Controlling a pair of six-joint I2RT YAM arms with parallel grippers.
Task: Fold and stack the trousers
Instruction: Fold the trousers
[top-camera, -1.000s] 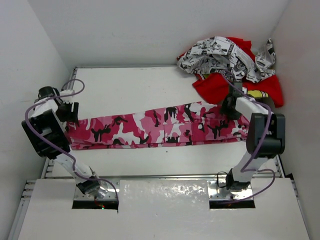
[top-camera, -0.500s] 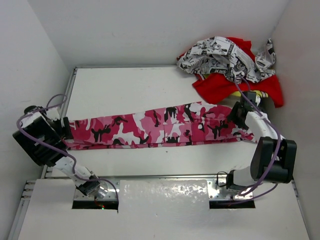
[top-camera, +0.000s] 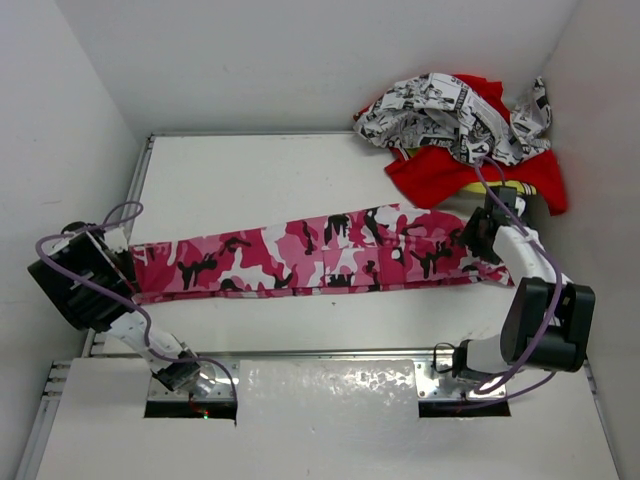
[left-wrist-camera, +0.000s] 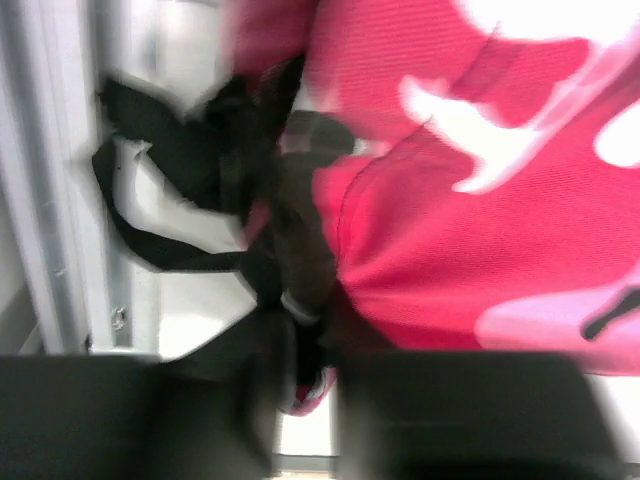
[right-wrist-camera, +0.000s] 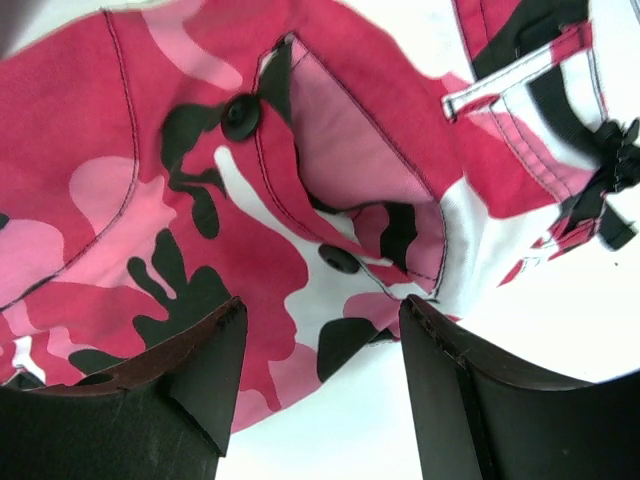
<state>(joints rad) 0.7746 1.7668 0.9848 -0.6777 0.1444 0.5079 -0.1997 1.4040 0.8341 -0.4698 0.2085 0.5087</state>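
Trousers lay full length on the worktop, 9 to 3, no fold made. Right tool spread over the waist at 3. Left tool at the cuff, 9: blurred, can't tell. Folding and stacking all left.

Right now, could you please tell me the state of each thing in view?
pink camouflage trousers: stretched full length on the table, not folded across.
left pincer: at the hem end, blurred, grip unclear.
right pincer: open, over the waist end.
black-and-white printed cloth: crumpled in the far right corner.
red cloth: bunched, partly under the printed cloth.
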